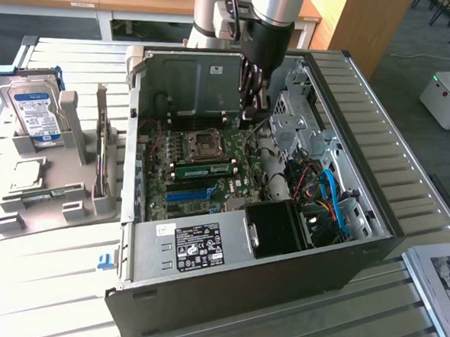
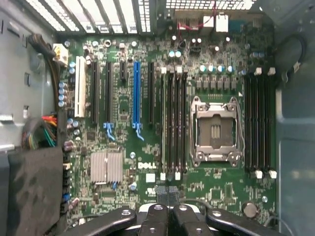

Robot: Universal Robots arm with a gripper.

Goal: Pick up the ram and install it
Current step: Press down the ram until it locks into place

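Ram (image 1: 202, 169), a long thin green circuit-board stick, is seen lying along a memory slot just on the near side of the square silver processor socket (image 1: 205, 143), on the green motherboard (image 1: 231, 188) of the open dark computer case (image 1: 341, 267). Beyond the socket, the black two-fingered gripper (image 1: 251, 113) is held above the board, fingers pressed together, nothing grasped.

Slatted table (image 1: 42, 279) carries a computer case (image 1: 240, 288) (opened) and grey rack (image 1: 43, 211).

Open computer case (image 1: 240, 292), hard drive (image 1: 34, 107)
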